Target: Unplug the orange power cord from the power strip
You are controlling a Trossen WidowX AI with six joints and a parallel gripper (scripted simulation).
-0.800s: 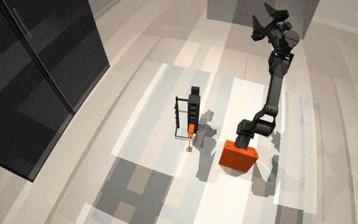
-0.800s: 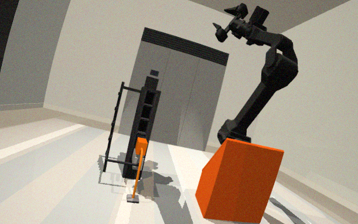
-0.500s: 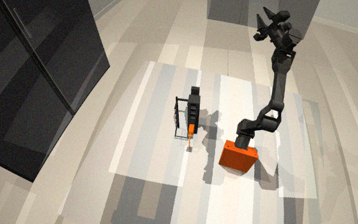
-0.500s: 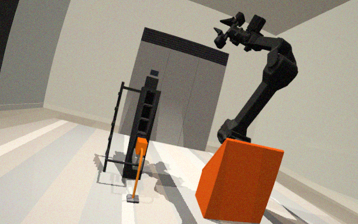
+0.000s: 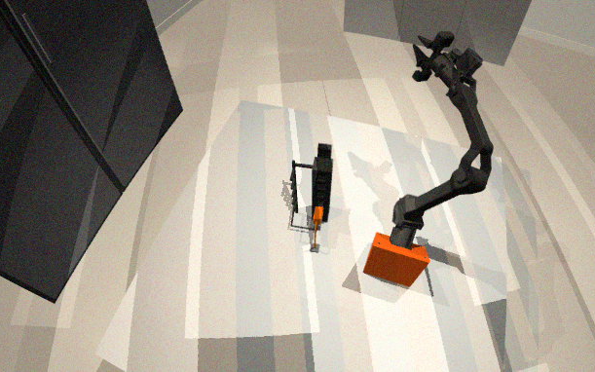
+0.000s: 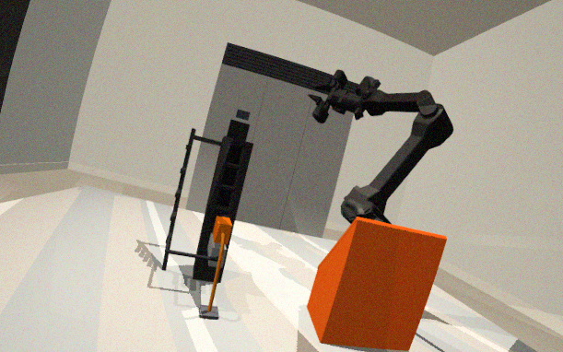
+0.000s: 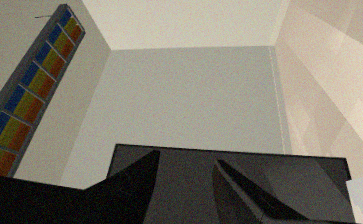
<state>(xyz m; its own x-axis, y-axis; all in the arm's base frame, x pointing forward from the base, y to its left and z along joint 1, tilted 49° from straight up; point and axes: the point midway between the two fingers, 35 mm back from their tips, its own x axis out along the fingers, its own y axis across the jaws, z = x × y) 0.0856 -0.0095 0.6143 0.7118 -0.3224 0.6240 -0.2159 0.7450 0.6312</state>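
Observation:
The black power strip [image 5: 322,182] [image 6: 223,195] stands left of the arm in the top and exterior views. The orange plug [image 5: 317,214] [image 6: 222,229] is at the strip's near, lower end, against its face; how deep it sits in a socket cannot be told. The orange cord [image 5: 316,235] [image 6: 216,272] runs from the plug down to a small grey pad [image 5: 315,248] [image 6: 208,312]. My gripper [image 5: 416,41] [image 6: 312,91] [image 7: 186,162] is partly open with nothing between the fingers. It is high up, well away from the strip, plug and cord.
A thin black rack [image 5: 293,187] [image 6: 179,193] stands beside the strip's left side. The arm rises from an orange pedestal [image 5: 392,263] [image 6: 383,286] on the right. A large black cabinet [image 5: 79,161] stands far left, a grey cabinet [image 5: 373,19] [image 6: 277,161] at the back.

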